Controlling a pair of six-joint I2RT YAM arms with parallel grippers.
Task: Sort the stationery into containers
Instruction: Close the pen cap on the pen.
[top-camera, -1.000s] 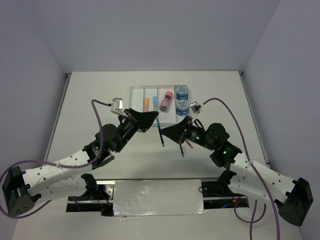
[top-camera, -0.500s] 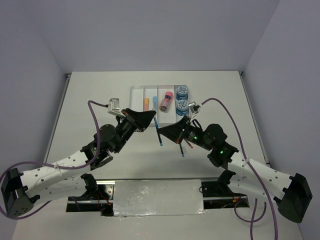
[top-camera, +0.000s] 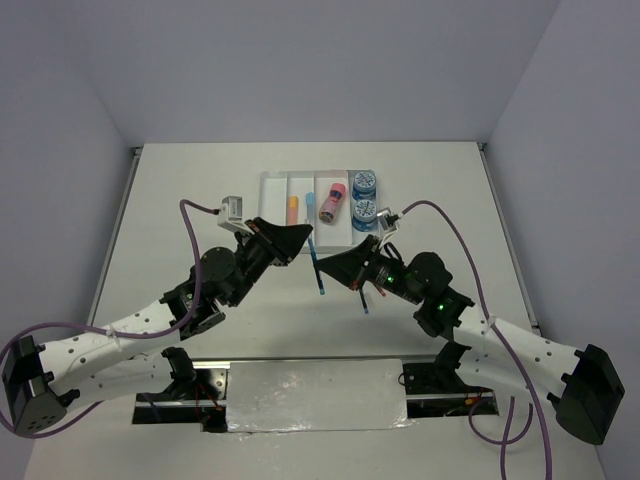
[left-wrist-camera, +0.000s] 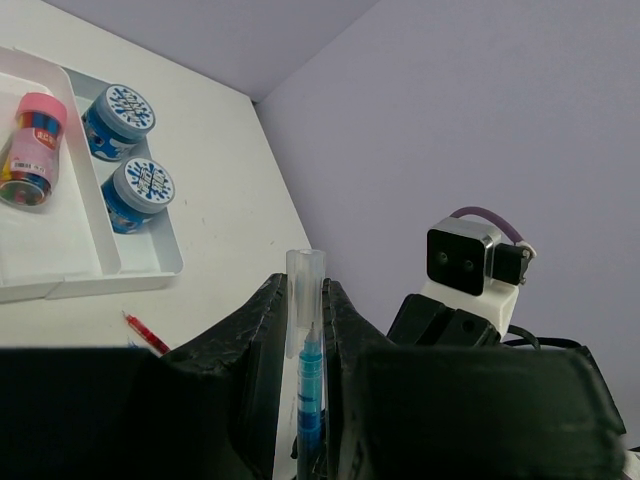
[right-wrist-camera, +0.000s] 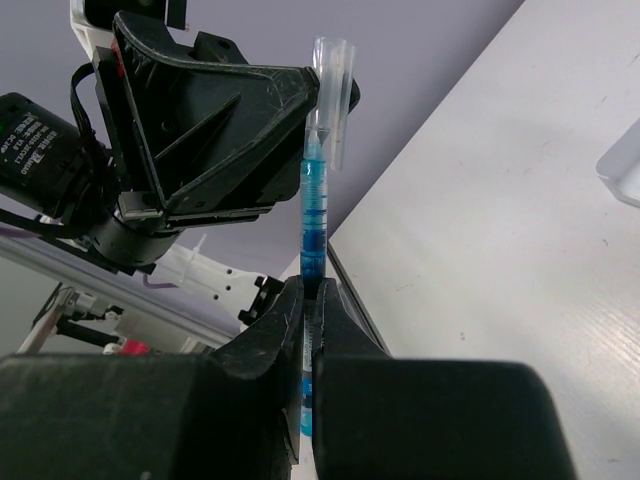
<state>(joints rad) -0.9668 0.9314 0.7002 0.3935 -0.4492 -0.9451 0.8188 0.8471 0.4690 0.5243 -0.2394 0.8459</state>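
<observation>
- Above the table (top-camera: 200, 200), just in front of the clear tray (top-camera: 274, 190), a blue pen (top-camera: 319, 270) is held off the surface between both grippers.
- The right gripper (right-wrist-camera: 310, 292) is clamped tight on the pen's barrel.
- The left gripper (left-wrist-camera: 303, 292) is closed on the clear cap (left-wrist-camera: 305, 266) around the pen's tip.
- Two blue rolls (left-wrist-camera: 120, 110), a pink cylinder (left-wrist-camera: 30, 145), an orange eraser (top-camera: 293, 208) and a light-blue eraser (top-camera: 310, 205) are lodged in the tray's compartments.
- A red pen (left-wrist-camera: 146, 335) is seen lying on the table near the tray.
</observation>
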